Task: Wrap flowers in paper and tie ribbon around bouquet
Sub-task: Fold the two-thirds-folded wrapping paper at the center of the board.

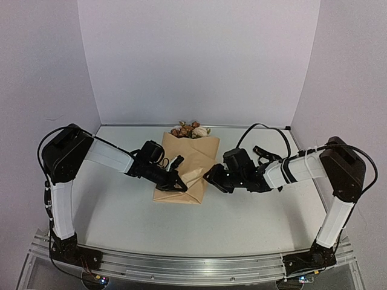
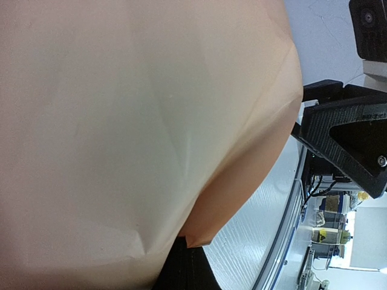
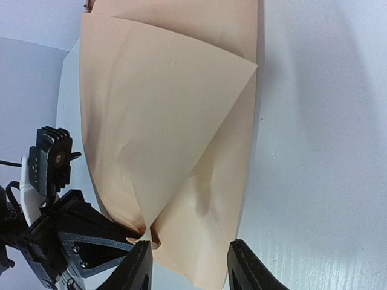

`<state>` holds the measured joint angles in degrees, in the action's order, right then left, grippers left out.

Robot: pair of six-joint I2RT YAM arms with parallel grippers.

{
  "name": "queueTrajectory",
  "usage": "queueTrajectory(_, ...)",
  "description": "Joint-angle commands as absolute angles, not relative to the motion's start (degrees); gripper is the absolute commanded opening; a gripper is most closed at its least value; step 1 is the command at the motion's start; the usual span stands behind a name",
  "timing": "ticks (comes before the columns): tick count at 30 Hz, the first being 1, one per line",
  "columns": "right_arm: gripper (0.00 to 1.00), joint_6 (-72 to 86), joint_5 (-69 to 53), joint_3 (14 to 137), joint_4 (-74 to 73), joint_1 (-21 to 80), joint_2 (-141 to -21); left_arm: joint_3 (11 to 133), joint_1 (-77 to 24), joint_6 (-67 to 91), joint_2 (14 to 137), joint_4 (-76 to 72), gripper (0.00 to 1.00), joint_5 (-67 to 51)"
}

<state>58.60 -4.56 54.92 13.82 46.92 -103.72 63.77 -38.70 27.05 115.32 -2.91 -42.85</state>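
The paper (image 3: 163, 121), folded over the fragile flowers (image 1: 191, 129) on the surface (image 1: 121, 211) just ahead of my parted right hand (image 3: 188, 248), I judge light and springy, best held at the flap tip where my left hand (image 1: 177, 183) is pinched shut on it.

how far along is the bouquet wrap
Done: the paper is folded over the flowers, blooms showing at the far end. In hand: left gripper pinches the flap's tip; right gripper is open at the paper's near right corner. Left: black ribbon still lies on the table, so tying remains.
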Motion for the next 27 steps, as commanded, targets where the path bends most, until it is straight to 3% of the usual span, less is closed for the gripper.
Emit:
queueTrajectory(1,0.46,59.39,-2.92,54.3,18.51,47.07,-101.45,66.31,-38.94,27.2,115.8,-2.87,0.0,-43.0)
queueTrajectory(12,0.46,60.54,-4.04,55.34,21.35,46.73,-103.52,66.23,-38.94,26.91,115.38,-2.45,0.0,-42.93)
queueTrajectory(20,0.37,61.31,-5.83,59.09,21.63,45.31,-108.22,66.01,-38.94,27.11,115.22,-2.74,0.0,-43.24)
queueTrajectory(24,0.28,61.36,-6.85,60.09,21.88,44.48,-109.46,65.84,-38.94,26.83,114.99,-2.54,0.0,-43.29)
queueTrajectory(27,0.12,61.43,-6.84,60.63,21.88,44.15,-110.09,65.71,-38.93,26.95,114.76,-2.78,0.0,-43.63)
